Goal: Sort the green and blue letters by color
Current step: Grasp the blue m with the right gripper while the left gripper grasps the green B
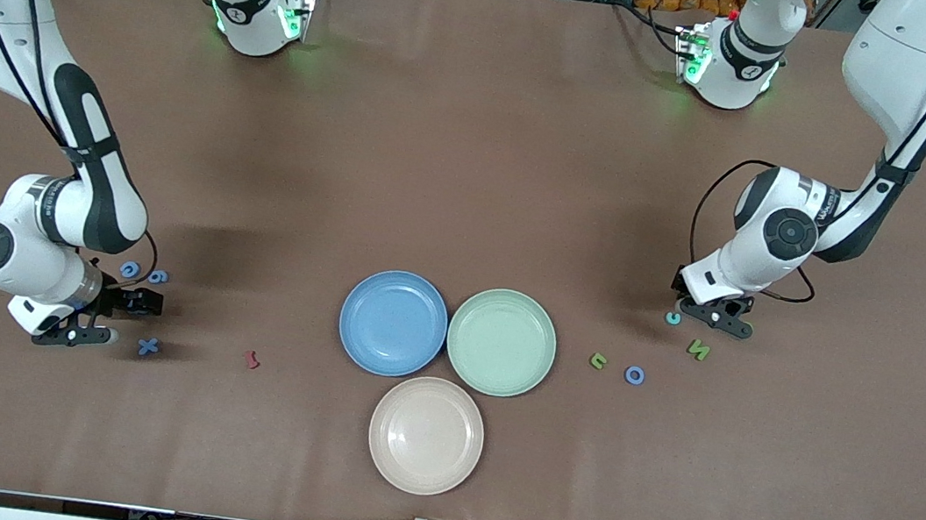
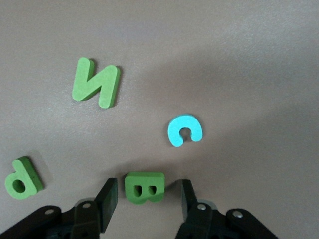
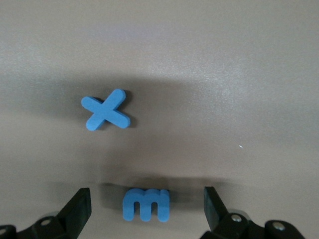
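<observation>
My left gripper [image 2: 148, 189] [image 1: 711, 312] is down at the table near the left arm's end, open, with a green B [image 2: 145, 187] between its fingers and a small gap on each side. Beside it lie a green N [image 2: 96, 83] [image 1: 698, 350], a light blue c [image 2: 185, 130] [image 1: 673, 318] and a green p [image 2: 22, 178]. My right gripper [image 3: 146, 198] [image 1: 107, 317] is low at the right arm's end, wide open around a blue m [image 3: 146, 204]. A blue x [image 3: 106, 110] [image 1: 148, 346] lies close by.
A blue plate [image 1: 393, 322], a green plate [image 1: 501, 342] and a beige plate [image 1: 426, 435] cluster mid-table. A green letter [image 1: 597, 361] and a blue o [image 1: 634, 375] lie beside the green plate. Two blue letters [image 1: 130, 269] sit by the right gripper. A dark-red piece [image 1: 251, 359] lies near the blue x.
</observation>
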Controlling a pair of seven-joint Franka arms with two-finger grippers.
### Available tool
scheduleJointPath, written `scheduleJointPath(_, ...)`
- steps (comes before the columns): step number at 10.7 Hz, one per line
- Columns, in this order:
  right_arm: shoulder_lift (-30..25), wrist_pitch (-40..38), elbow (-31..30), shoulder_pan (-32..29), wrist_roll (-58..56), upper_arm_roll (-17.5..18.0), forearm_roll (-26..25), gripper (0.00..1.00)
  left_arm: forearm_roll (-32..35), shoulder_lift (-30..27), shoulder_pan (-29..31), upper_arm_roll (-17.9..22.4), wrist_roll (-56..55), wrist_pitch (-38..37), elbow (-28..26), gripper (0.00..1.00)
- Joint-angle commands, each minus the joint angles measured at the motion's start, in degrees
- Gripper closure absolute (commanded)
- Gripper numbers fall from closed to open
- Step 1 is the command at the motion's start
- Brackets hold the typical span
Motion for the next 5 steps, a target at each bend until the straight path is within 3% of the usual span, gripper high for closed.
scheduleJointPath(1, -0.55, 0.57, -1.86, -1.05, -0.33, 0.40, -1.19, 0.00, 1.28, 0.46, 0.62, -0.09, 0.63, 1.75, -0.59, 0.54)
scheduleJointPath(2, -0.46, 0.57, -2.03, -1.05, -0.33, 0.40, -1.19, 0.00, 1.28, 0.89, 1.58, -0.18, 0.63, 2.71, -0.59, 0.61)
scheduleJointPath(4, -0.46, 0.65, -1.95, -0.96, -0.33, 0.40, -1.19, 0.00, 1.20, 0.64, 1.68, -0.18, -0.42, 2.72, -0.59, 1.00)
scheduleJointPath(5, -0.37, 0.74, -1.95, -0.96, -0.24, 0.40, -1.19, 0.00, 1.02, 0.03, 1.77, -0.35, -1.30, 2.72, -0.59, 1.00)
